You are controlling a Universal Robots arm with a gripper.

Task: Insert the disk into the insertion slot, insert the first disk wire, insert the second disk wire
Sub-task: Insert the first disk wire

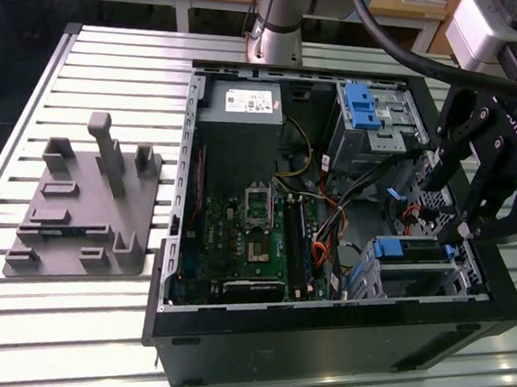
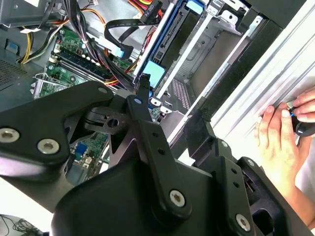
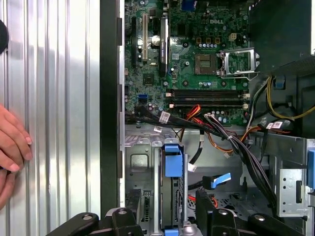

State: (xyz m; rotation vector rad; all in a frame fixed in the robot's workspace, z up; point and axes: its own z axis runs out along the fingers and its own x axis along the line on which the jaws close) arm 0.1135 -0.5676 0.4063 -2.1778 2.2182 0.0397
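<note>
Looking into the open computer case (image 1: pixel 318 344) on the bench (image 1: pixel 91 342), we find the gripper (image 1: pixel 450 210) hanging over the corner at the exterior view's right, directly above the insertion slot (image 1: pixel 414 278). The disk (image 1: pixel 412 250) already sits in this cage, but we cannot tell how deep it is seated. Its blue carrier shows along the upper edge. Its long axis runs from the exterior view's left to its right, roughly parallel to the near wall of the case.

The relation that matters, in our judgement, is this one: the disk lies straight below the gripper, in the space between the two fingers. In the first wrist view the gripper (image 3: pixel 167 223) is wide open. One finger stands on each side of the thin edge of the disk (image 3: pixel 173 164), with a clear gap on both sides, so it holds nothing. The exterior view looks from the side and does not make this gap clear.

The first wrist view also shows a cable with a light blue plug (image 3: pixel 220 180) lying loose near the insertion slot (image 3: pixel 140 157). In both wrist views a person's hand (image 3: pixel 12 142) (image 2: pixel 280 132) lies on the bench outside the case wall, well apart from the gripper (image 2: pixel 172 98).
</note>
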